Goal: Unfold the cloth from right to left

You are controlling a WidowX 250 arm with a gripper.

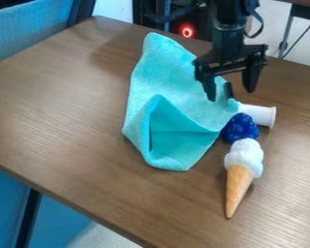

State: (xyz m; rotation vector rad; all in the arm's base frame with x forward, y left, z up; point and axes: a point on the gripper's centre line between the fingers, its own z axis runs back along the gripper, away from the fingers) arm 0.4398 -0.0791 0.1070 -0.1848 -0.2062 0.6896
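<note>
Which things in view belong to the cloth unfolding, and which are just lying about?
For the job:
- turquoise cloth, partly folded on the table
- gripper, open at the cloth's right side

Just lying about:
- white cylindrical object
- blue berry-like toy
- toy ice cream cone

Soft, bright light; faint shadows on the table [60,111]

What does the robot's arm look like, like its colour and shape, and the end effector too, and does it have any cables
The WidowX 250 arm is black and blocky, and a thin black cable loops out at its side. The end effector is also black: a wide crossbar carrying two chunky fingers that narrow toward their tips.
</note>
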